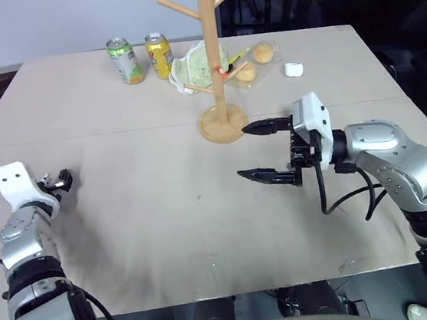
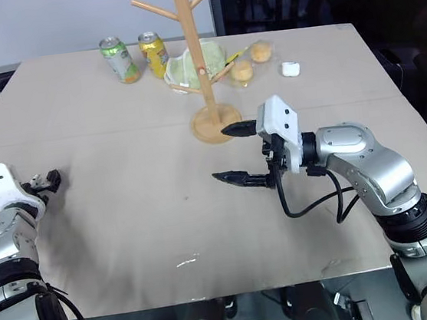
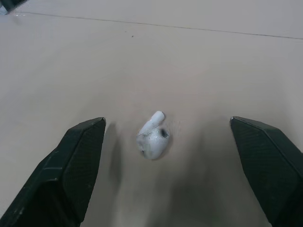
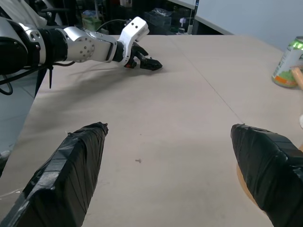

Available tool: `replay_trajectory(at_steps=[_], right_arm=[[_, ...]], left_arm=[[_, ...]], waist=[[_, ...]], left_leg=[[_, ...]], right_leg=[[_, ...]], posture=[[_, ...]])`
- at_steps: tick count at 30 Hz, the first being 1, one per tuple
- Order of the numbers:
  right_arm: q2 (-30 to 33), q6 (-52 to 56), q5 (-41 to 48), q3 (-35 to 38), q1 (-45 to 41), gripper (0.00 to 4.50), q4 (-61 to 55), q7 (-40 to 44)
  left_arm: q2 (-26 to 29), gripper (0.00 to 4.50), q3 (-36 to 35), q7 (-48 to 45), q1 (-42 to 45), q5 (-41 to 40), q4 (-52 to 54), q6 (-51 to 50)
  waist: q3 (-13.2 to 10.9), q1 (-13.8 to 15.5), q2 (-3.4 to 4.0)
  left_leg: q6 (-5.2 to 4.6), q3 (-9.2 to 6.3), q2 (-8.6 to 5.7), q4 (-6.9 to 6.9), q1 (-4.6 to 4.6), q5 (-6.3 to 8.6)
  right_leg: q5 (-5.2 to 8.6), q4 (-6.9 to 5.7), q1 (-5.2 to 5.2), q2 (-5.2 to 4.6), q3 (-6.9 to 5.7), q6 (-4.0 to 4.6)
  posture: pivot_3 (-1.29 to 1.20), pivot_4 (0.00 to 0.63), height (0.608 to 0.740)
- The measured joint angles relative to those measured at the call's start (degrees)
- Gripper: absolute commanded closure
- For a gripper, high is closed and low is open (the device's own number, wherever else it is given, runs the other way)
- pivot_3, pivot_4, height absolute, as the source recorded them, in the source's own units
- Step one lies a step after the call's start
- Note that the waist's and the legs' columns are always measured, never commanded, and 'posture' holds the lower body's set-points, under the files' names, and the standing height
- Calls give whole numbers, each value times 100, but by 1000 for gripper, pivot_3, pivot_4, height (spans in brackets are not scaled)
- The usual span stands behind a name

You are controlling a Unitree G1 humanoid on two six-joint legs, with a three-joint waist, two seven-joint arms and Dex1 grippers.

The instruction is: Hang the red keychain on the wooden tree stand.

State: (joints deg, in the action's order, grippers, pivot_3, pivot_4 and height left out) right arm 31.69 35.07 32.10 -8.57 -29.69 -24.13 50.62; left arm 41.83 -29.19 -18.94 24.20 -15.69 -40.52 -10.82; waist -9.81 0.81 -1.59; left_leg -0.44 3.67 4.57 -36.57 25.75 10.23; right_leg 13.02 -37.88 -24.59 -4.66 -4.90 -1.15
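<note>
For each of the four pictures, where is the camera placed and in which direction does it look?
Left and right eye views: on the head, looking forward and down at the wooden tree stand; both arms show.
Left wrist view: on the left wrist, looking down at a white earbud between open fingers.
Right wrist view: on the right wrist, looking across the table at the left hand.

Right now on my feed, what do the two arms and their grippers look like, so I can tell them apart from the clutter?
Both arms are silver-grey metal with black joint bands. Each wrist carries a white block. The right gripper has two pointed black fingers, wrapped in black tape, with black cables looping under its forearm. The left gripper has matching black textured fingers and a black cable.
</note>
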Motion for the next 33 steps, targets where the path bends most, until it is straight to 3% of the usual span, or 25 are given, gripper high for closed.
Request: replay_trajectory(at_steps=[4, 8, 10, 14, 18, 23, 27, 33], right_arm=[[122, 387, 225, 480, 439, 0, -243, -393], [181, 855, 373, 1014, 1048, 0, -745, -1093], [180, 1115, 212, 1163, 1551, 0, -920, -1639], [-68, 1630, 122, 1233, 1873, 0, -1117, -2512], [-414, 2028, -120, 1202, 1862, 0, -1069, -3269], [-1277, 2538, -473, 949, 1517, 0, -499, -4174], [-1929, 2818, -698, 1033, 1248, 0, -50, -4782], [-2190, 2852, -1086, 1001, 1060, 0, 197, -5137]], left_arm=[[231, 141, -11, -496, -533, -378, 1320, -774], [849, 141, 112, -1397, -1099, -757, 2924, -1537], [1197, 141, 456, -2117, -1400, -1029, 3921, -1932], [1274, 141, 1201, -2884, -1408, -1404, 4879, -2373], [1274, 141, 1844, -3365, -904, -1507, 5199, -2474], [1272, 141, 2421, -4197, 175, -1928, 5572, -2733], [1275, 141, 2712, -4584, 331, -1921, 5547, -2747], [1286, 141, 2806, -4872, 424, -1763, 5486, -2619]], waist=[[-4, -8, -3], [-4, 5, -1], [-6, 16, 12], [-13, -26, 26], [-13, -19, 25], [-13, -29, 25], [-13, -69, 25], [-13, -101, 25]], left_leg=[[1, -1, 2, 1, 3, 1], [21, 0, 3, 6, 1, 13], [28, 5, -4, 8, -3, 17], [26, 22, -4, 9, -5, 16], [4, 12, 3, 10, -3, 3], [0, 18, 4, 9, -2, 0], [-1, 12, 5, 10, 0, 0], [-1, 7, 5, 7, -2, -1]], right_leg=[[-3, 1, -6, 0, 0, 7], [15, 3, -7, -7, -1, 20], [18, 10, -7, -20, 0, 19], [15, 9, -13, -21, 9, 22], [14, 8, -14, 0, 8, 24], [13, 10, -14, 8, 22, 22], [0, 7, -17, 17, 24, 1], [1, 7, -13, 18, 26, 2]], posture=[[0, 150, 740], [0, 150, 740], [0, 150, 740], [0, 150, 740], [0, 150, 740], [0, 150, 740], [0, 150, 740], [0, 150, 740]])
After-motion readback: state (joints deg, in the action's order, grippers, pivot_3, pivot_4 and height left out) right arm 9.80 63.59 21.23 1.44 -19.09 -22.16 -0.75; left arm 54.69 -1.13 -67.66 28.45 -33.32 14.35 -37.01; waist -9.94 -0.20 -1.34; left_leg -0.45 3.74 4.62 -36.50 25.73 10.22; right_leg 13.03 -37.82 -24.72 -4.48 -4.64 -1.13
